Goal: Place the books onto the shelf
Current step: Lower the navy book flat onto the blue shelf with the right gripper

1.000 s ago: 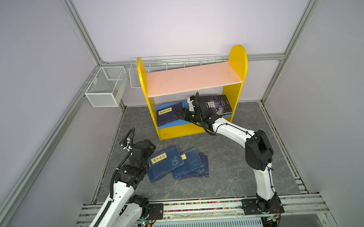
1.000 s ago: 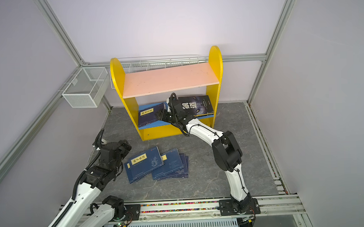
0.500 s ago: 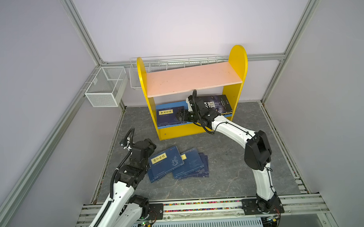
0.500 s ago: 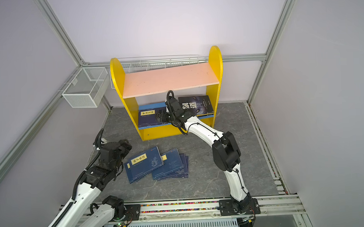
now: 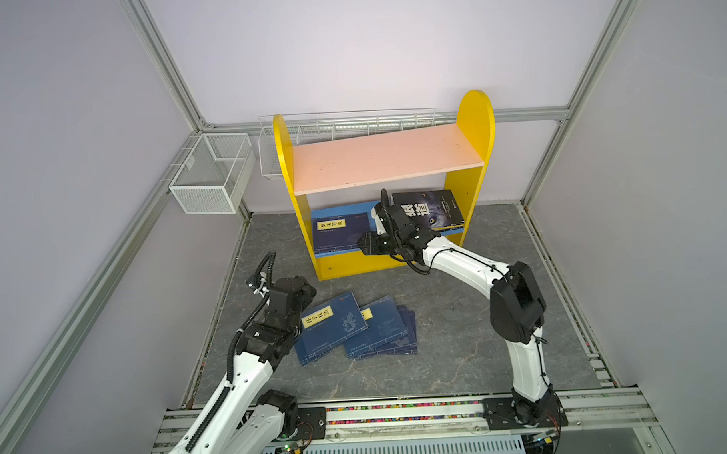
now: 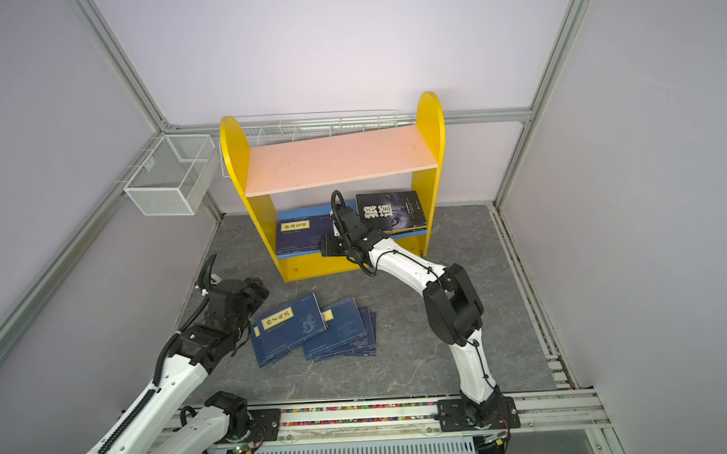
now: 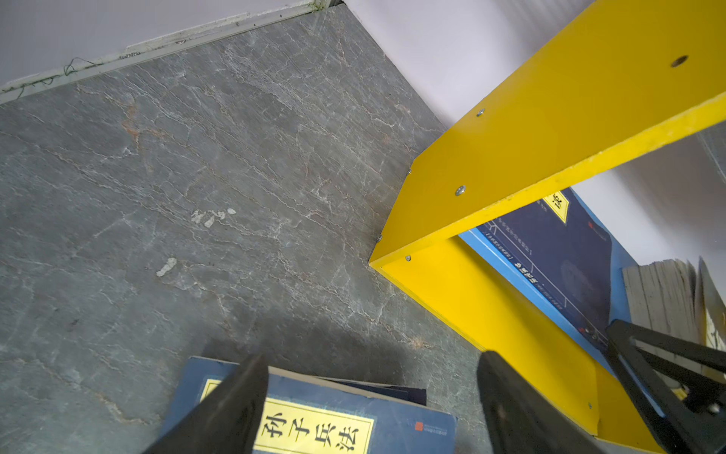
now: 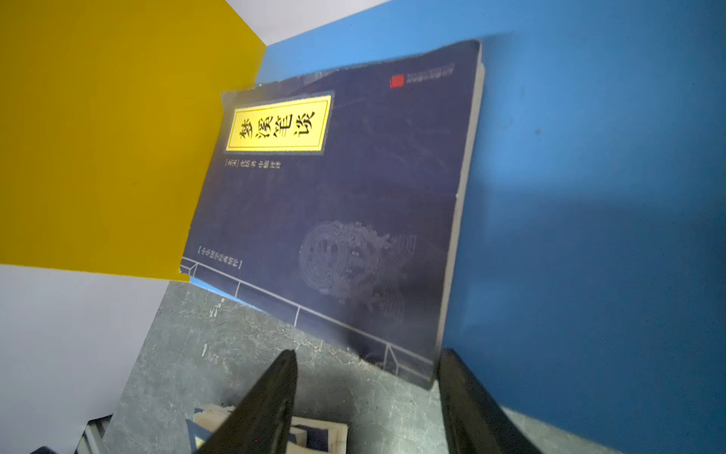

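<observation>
1. One shelf (image 5: pixel 476 120) is standing at the back of the grey worktop (image 5: pixel 461 349). It has two yellow side panels, one pink upper board (image 5: pixel 386 156) and one blue lower board (image 8: pixel 589 157).
2. One navy book (image 5: pixel 339 233) with a yellow title label is lying flat on the left part of the blue lower board, just beside the left side panel.
3. One black book (image 5: pixel 430 211) with large white characters is lying on the right part of the same board. Whether more books are lying under it cannot be told.
4. A fanned pile of navy books is lying on the worktop in front of the shelf.
   - The top book (image 5: pixel 332 324) is showing its whole yellow label.
   - A second book (image 5: pixel 382 327) is showing one corner of a label from beneath it.
   - Further edges are sticking out below, so there are at least three books; the exact number cannot be read.
5. The right pincer (image 8: pixel 365 397) is reaching in at the front of the lower board, by the near corner of the shelved navy book. Its jaws are standing apart with nothing between them.
6. The left pincer (image 7: pixel 369 405) is sitting over the label end of the top book, with its jaws spread wide and gripping nothing.
7. Two white wire baskets are hanging at the walls. One is a mesh box (image 5: pixel 210 175) on the left, and one is a long rack (image 5: pixel 350 122) behind the shelf.
</observation>
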Robot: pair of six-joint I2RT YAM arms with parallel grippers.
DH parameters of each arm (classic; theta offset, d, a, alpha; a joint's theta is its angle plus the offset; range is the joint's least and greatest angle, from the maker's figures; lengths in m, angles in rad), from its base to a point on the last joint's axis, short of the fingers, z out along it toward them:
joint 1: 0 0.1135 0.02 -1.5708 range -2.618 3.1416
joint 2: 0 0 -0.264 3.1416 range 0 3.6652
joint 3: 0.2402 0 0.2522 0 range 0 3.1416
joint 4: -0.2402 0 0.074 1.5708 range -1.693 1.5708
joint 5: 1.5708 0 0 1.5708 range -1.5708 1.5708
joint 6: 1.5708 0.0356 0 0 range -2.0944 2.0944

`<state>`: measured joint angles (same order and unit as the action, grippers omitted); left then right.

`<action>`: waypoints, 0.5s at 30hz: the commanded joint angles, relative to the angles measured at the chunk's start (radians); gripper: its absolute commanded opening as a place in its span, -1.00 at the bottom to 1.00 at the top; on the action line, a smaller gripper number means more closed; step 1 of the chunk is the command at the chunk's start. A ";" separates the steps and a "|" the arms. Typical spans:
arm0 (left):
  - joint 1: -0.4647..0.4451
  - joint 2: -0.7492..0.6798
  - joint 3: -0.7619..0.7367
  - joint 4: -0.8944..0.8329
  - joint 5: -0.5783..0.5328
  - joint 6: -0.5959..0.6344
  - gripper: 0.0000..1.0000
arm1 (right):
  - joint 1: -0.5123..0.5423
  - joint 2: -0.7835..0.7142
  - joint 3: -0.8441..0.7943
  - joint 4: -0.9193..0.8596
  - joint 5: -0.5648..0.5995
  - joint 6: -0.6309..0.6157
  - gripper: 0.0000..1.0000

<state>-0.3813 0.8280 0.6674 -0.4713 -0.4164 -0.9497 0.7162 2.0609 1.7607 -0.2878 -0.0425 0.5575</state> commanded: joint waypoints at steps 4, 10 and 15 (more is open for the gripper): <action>0.004 0.006 -0.005 0.008 0.004 -0.001 0.68 | 0.005 -0.019 -0.027 -0.015 0.000 -0.001 0.13; 0.004 -0.006 -0.014 0.000 0.005 -0.004 0.68 | 0.003 0.026 0.054 -0.040 0.012 -0.046 0.13; 0.005 -0.013 -0.028 0.006 0.012 -0.001 0.68 | -0.001 0.059 0.104 -0.050 -0.001 -0.066 0.13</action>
<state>-0.3813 0.8253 0.6575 -0.4679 -0.4091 -0.9497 0.7151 2.0892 1.8271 -0.3309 -0.0387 0.5240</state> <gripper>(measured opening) 0.842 0.566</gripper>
